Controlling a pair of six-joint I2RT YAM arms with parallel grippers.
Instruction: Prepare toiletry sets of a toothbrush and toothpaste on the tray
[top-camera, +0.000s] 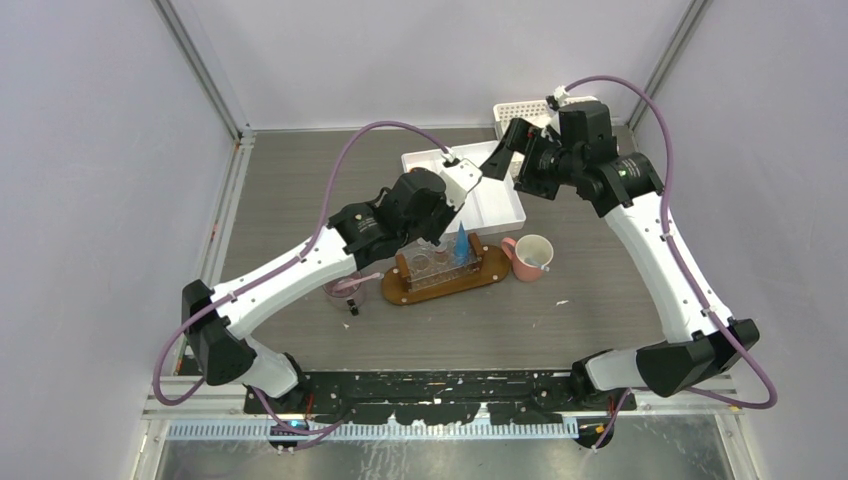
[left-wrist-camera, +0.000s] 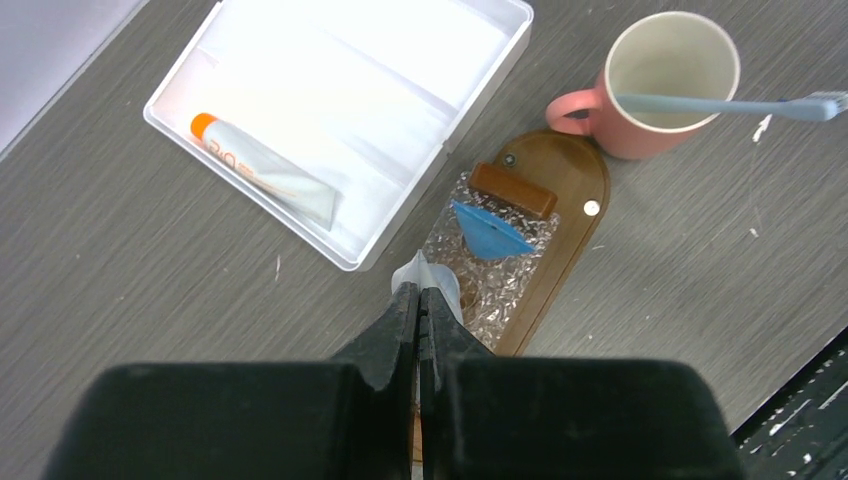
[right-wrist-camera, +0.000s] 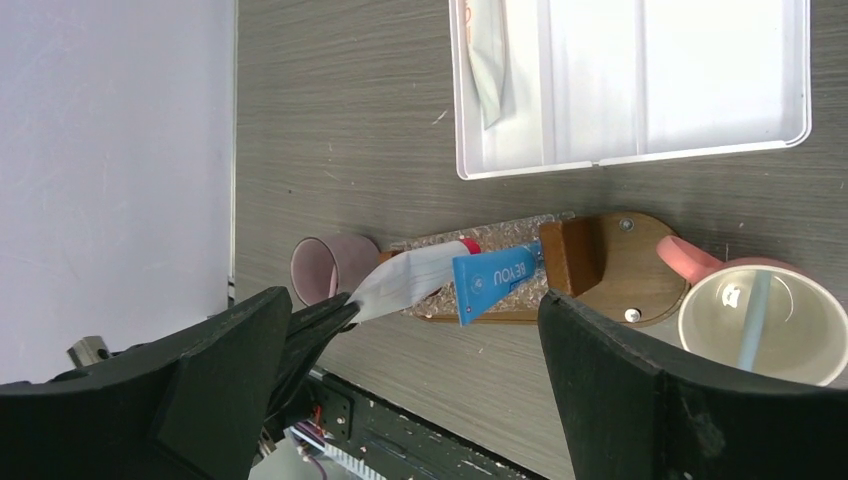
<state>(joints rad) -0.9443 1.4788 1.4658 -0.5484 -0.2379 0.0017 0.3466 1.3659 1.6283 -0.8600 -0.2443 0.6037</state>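
Brown wooden oval tray (top-camera: 492, 268) sits mid-bench in top view. Blue toothpaste tube (top-camera: 460, 245) stands upright on it, pink ceramic mug (top-camera: 533, 256) just beside its right end. Left arm (top-camera: 300, 265) reaches over the tray, its tip hidden under the wrist. Right end effector (top-camera: 505, 155) hangs above white divided rectangular tray (top-camera: 500, 205), holding nothing.

Left wrist view: left end effector (left-wrist-camera: 418, 300) is clamped on the flat tail of a white-grey soft toothpaste tube (left-wrist-camera: 425, 275), over the tray's near end and its clear crinkled plastic holder (left-wrist-camera: 500, 290). Likely risk: the thin-tail grip lets the tube slip, or swing into the blue tube and topple it. Contact with the holder: cannot tell.

Right wrist view: right jaws wide apart, empty. The white-grey tube's red-capped end lies right beside the blue tube. Pink toothbrush in the pale purple cup, a light blue toothbrush (right-wrist-camera: 750, 320) in the pink mug. Holder slots unreadable through the crinkle.
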